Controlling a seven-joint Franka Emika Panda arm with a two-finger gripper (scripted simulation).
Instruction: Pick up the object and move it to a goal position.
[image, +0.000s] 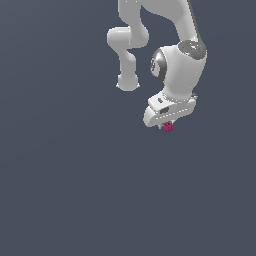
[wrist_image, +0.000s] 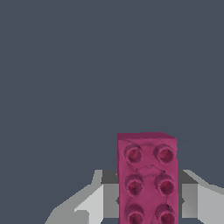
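The object is a small magenta-pink studded block (image: 168, 127). In the exterior view it sticks out just below the white gripper (image: 168, 125), right of the picture's middle. In the wrist view the block (wrist_image: 148, 179) stands between the two grey-white fingers (wrist_image: 94, 203), which press on its two long sides. Its studded face points at the camera. The gripper is shut on the block. The fingertips show just below the hand in the exterior view.
The white arm (image: 172, 55) comes down from the top of the exterior view, with its base and shoulder to the exterior view's left of the hand. Around it is a plain dark grey-blue surface (image: 75, 190). No goal marker shows.
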